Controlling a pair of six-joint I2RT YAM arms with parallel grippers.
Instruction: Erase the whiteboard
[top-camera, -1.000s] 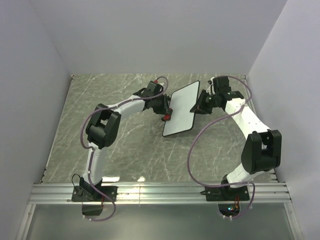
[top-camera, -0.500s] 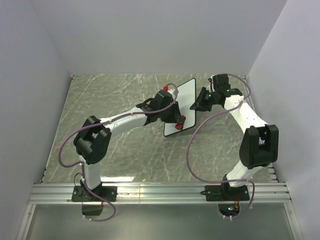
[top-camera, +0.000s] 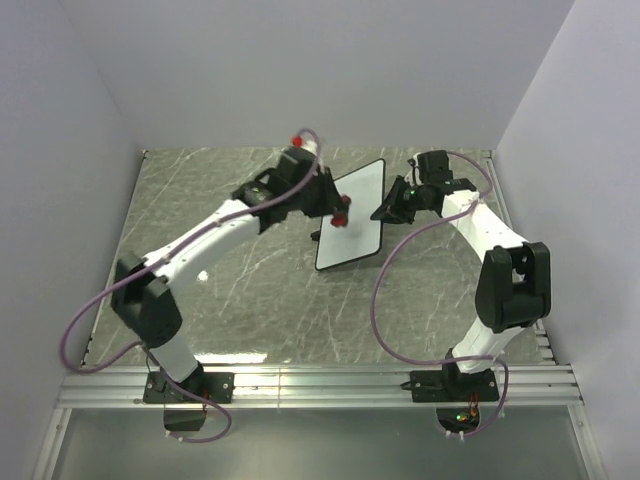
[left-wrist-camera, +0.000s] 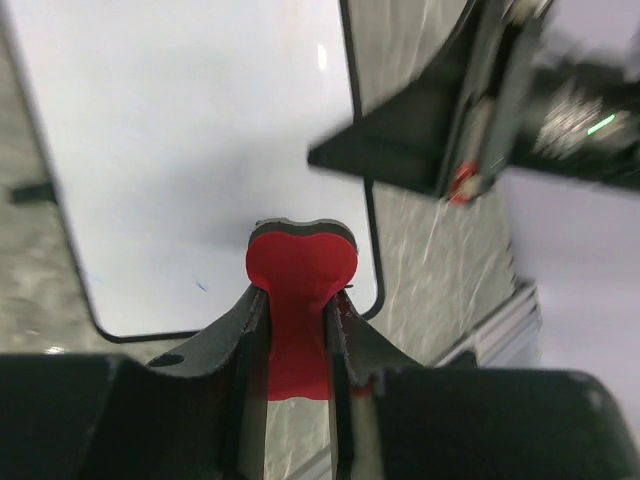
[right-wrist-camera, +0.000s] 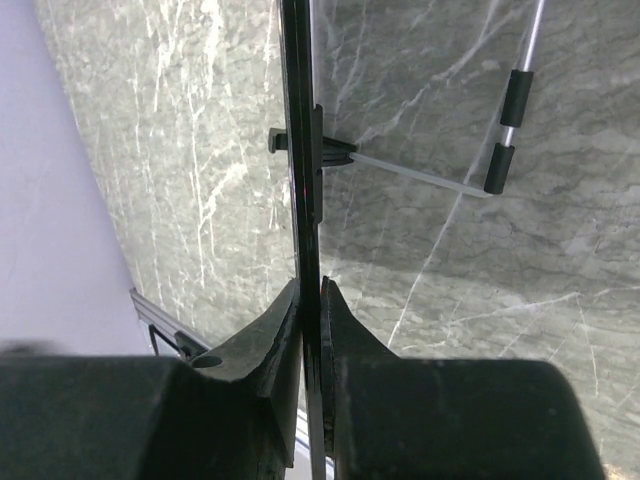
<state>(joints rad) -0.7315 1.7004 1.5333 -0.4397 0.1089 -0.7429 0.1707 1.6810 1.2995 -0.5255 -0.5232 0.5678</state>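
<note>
The whiteboard, white with a thin black rim, is held tilted over the table by its right edge, with my right gripper shut on it. In the right wrist view the whiteboard shows edge-on between the shut right gripper, its black stand sticking out. My left gripper is shut on a red block at the board's left side. In the left wrist view the red block is lifted off the whiteboard, clamped by the left gripper. A faint blue speck lies beside it.
The grey marble table lies below, with grey walls at the back and both sides. An aluminium rail carrying the arm bases runs along the near edge. A thin rod with black sleeves lies behind the board.
The left arm stretched out and carried the red block across the board, first down toward its lower right, then back up to its left side. The board's tilt shifted a little in the right gripper.
</note>
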